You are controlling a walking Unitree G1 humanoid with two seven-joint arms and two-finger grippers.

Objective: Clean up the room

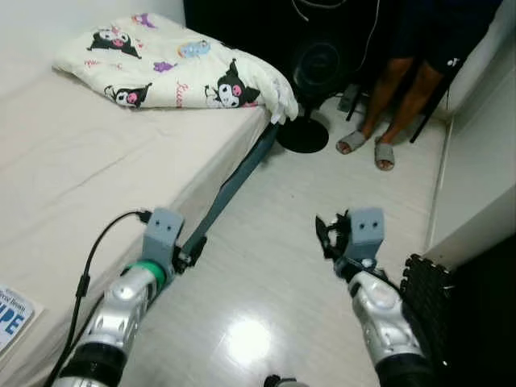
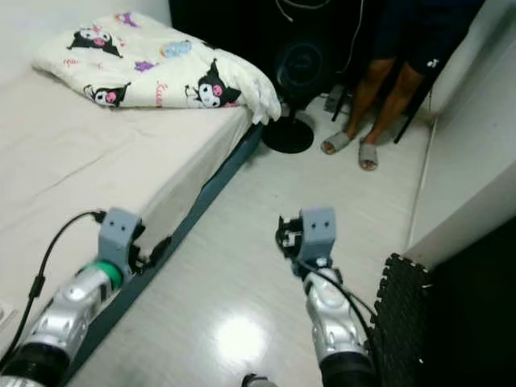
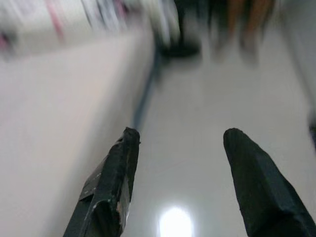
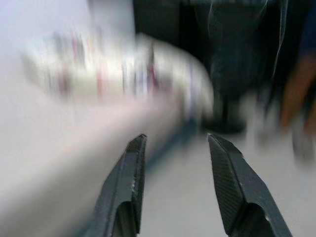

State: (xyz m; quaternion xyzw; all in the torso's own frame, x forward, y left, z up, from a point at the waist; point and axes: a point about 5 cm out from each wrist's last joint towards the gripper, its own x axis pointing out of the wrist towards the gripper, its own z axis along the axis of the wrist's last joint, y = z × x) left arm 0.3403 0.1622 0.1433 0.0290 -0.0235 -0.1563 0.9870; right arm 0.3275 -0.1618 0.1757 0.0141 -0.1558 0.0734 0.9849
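Note:
A folded cream blanket (image 1: 173, 68) with a black-and-white cartoon print lies at the far end of the bed (image 1: 81, 169). My left gripper (image 1: 188, 256) is held low beside the bed's near edge, over the white floor. In the left wrist view it (image 3: 181, 133) is open with nothing between its fingers. My right gripper (image 1: 326, 234) hovers over the middle of the floor. The blurred right wrist view shows it (image 4: 175, 137) open too, and empty.
A black floor fan (image 1: 310, 89) stands at the bed's far corner. A person's legs (image 1: 395, 89) in grey sandals are to the right of it. A black foam mat (image 1: 427, 282) lies at the right. A printed booklet (image 1: 12, 314) rests on the bed's near corner.

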